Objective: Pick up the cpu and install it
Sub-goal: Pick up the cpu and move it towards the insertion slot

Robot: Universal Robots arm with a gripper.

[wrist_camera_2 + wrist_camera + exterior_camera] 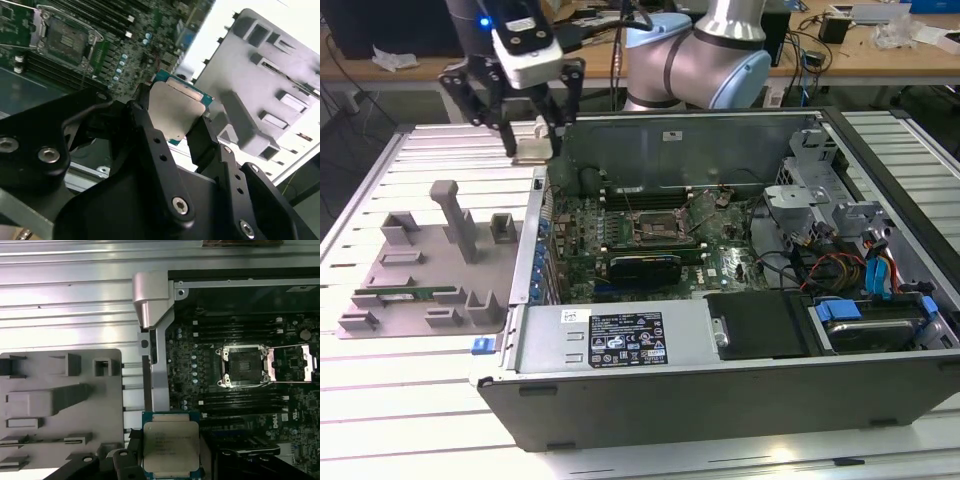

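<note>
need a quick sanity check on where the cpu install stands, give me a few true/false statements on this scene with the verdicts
1. The fingers are shut on the cpu. True.
2. The cpu already sits in the socket. False: the socket is empty, and the cpu is held in the fingers away from it.
3. The socket's metal frame is swung open. True.
4. The grey tray lies inside the computer case. False: it lies on the table beside the case, on the exterior view's left.
</note>
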